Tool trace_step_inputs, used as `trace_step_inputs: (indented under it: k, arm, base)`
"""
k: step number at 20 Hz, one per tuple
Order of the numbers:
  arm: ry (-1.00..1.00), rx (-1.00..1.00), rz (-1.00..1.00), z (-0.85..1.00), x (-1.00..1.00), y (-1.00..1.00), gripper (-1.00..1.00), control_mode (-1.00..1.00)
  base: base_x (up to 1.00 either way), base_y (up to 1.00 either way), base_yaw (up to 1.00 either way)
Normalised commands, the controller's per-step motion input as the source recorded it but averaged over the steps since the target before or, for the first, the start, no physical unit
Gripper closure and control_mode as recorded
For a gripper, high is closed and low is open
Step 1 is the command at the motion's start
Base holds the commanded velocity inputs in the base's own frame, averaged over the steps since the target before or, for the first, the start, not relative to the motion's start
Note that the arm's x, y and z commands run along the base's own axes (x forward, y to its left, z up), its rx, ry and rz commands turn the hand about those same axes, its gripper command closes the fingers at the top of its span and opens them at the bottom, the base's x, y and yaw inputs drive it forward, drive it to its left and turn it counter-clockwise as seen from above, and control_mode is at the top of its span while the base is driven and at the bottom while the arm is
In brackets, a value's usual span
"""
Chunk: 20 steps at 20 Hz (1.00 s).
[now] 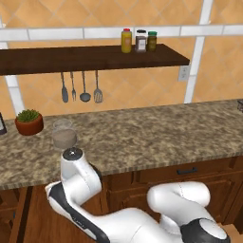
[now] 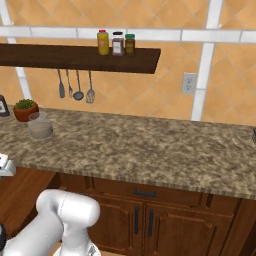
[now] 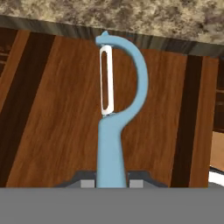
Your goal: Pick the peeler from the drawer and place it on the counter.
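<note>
In the hand view the peeler (image 3: 111, 131) stands in the middle of the frame, its light blue handle running down between the 2 finger tips of the claw (image 3: 111, 183), which appears to be pinching it. Under it lies the wooden bottom of the drawer (image 3: 57, 109), and the edge of the tabletop (image 3: 144, 17) crosses the top of the frame. I cannot tell if the tool touches the wood or is already a little above it.

To do this step well, I think the arm must lift straight up first (the tabletop edge overhangs near the head), keep the pinch firm, and only then travel over the bare granite in the middle of the left base view (image 1: 156, 133), away from the glass jar (image 1: 64, 135).
</note>
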Motion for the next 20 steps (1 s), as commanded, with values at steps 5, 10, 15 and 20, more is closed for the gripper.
trace_step_inputs:
  k: [5,10,15,20]
  arm:
    - [-0.01,0.01,-0.04,0.99,0.33,-1.00,1.00,-1.00]
    - [0.01,0.06,-0.11,0.61,0.73,-1.00,1.00,-1.00]
    - [0.05,0.08,-0.13,0.06,1.00,-1.00,1.00,-1.00]
    - [0.04,0.07,-0.10,-0.13,1.00,-1.00,1.00,-1.00]
  base:
    - [0.00,0.00,0.00]
    - [0.00,0.00,0.00]
    - [0.00,0.00,0.00]
    - [0.00,0.00,0.00]
